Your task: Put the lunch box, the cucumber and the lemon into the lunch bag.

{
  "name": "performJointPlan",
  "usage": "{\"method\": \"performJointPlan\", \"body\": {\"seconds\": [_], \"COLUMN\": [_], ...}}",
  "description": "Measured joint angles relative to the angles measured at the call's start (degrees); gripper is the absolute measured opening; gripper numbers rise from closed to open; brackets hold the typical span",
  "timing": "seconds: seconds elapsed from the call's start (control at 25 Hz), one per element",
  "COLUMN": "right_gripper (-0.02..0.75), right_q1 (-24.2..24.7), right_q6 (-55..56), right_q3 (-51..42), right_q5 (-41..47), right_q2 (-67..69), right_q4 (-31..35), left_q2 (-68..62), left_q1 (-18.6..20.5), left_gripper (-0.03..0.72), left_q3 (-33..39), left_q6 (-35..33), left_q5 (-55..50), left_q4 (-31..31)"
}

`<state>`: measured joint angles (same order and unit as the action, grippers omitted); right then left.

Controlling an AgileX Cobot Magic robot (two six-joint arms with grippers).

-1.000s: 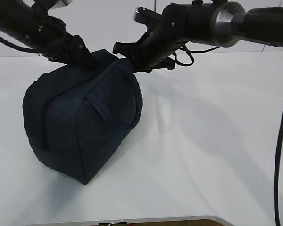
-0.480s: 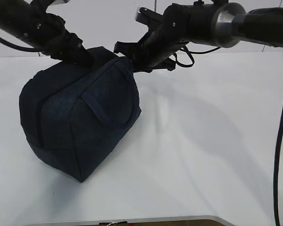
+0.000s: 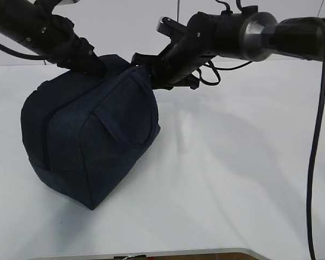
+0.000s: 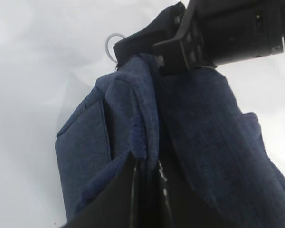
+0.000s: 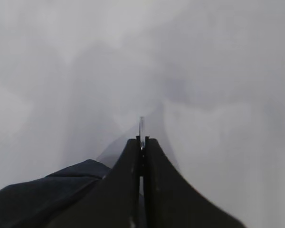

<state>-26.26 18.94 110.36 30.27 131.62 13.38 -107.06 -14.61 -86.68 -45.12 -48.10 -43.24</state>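
Both grippers are pinched shut at the top of the bag [image 3: 89,141]: the left gripper [image 4: 147,164] on cloth, the right gripper [image 5: 141,145] on a thin silver bit. The bag leans. If the cloth slips out, the bag could tip over on the desk [image 3: 233,179].

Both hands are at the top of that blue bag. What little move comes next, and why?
Probably the right hand draws the silver ring pull along the zipper while the left hand holds firm. Both hands are shut, the left pinching the top fabric of the lunch bag, the right on the ring. Which way it should run I cannot tell.
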Motion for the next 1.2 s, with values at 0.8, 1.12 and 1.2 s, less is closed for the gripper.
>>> {"method": "performJointPlan", "body": {"seconds": [0.8,1.12,1.2], "right_gripper": [0.005,0.106,0.19], "right_q1": [0.0,0.1,0.2], "right_q6": [-2.8,-4.5,-4.5], "right_q3": [0.3,0.3,0.3], "right_q5": [2.3,4.9,6.6], "right_q2": [0.5,-0.1,-0.5], "right_q4": [0.2,-2.0,-4.3], "left_q2": [0.0,0.0,0.1], "left_q1": [0.0,0.0,0.0], "left_gripper": [-0.003,-0.002,-0.001], "left_q3": [0.0,0.0,0.0], "left_q6": [0.0,0.0,0.0], "left_q5": [-0.2,-1.0,-1.1], "left_q4": [0.5,0.6,0.4]}}
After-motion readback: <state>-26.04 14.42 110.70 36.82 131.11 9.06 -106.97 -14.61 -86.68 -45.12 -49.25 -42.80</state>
